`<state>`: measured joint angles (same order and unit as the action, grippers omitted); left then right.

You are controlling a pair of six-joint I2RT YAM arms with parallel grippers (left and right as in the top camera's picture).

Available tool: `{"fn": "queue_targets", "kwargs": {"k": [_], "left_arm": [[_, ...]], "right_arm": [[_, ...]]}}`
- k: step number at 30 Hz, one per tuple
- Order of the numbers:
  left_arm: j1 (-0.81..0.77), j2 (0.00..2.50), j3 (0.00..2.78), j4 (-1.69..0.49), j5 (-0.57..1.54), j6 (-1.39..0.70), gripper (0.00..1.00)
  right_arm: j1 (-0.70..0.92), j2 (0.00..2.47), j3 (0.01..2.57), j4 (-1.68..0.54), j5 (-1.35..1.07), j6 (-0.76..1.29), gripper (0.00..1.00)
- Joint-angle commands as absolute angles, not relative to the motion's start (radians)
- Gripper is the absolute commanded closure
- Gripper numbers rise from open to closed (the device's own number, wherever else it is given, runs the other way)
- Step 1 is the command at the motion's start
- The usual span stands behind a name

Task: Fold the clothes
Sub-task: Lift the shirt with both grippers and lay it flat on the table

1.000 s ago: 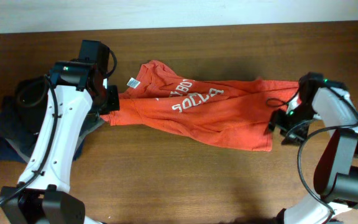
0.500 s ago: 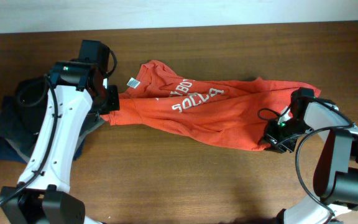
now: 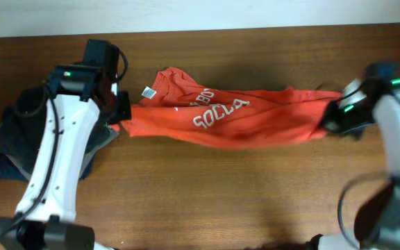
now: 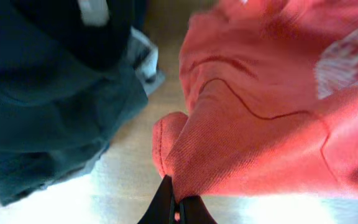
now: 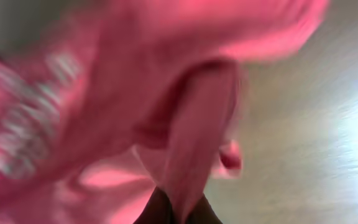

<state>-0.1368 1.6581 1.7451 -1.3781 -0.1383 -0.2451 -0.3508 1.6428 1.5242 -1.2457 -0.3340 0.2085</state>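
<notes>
The clothes, a red-orange T-shirt (image 3: 228, 119) with white lettering and a white neck tag, stretch across the table's middle between both arms. My left gripper (image 3: 120, 123) is shut on the shirt's left end; in the left wrist view its gripper (image 4: 178, 208) pinches a ridge of the red-orange fabric (image 4: 260, 137). My right gripper (image 3: 330, 119) is shut on the shirt's right end and holds it lifted off the table. The right wrist view is blurred: its gripper (image 5: 178, 214) clamps a fold of the shirt (image 5: 197, 143).
A pile of dark garments (image 3: 16, 135), black, navy and grey, lies at the left edge under my left arm, also seen as a dark teal heap (image 4: 48, 93) in the left wrist view. The brown wooden table (image 3: 207, 201) extends toward the front.
My right gripper came in onto the shirt's lower right corner, shut on it, then rose and pulled right, drawing the shirt taut. The left arm shifted slightly, its grip unchanged.
</notes>
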Motion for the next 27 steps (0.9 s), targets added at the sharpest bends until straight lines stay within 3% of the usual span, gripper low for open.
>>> {"fn": "queue_targets", "kwargs": {"k": [1, 12, 27], "left_arm": [[-0.130, 1.559, 1.839, -1.382, -0.147, -0.212, 1.00], [-0.130, 1.398, 2.012, -1.346, -0.104, -0.204, 1.00], [-0.131, 1.266, 2.516, -1.312, 0.195, 0.020, 1.00]], "right_arm": [[-0.419, 1.512, 1.701, -1.277, -0.273, 0.216, 0.96], [-0.472, 1.424, 1.950, -1.347, -0.276, 0.192, 0.96], [-0.472, 1.386, 2.436, -1.496, -0.276, 0.199, 0.96]]}}
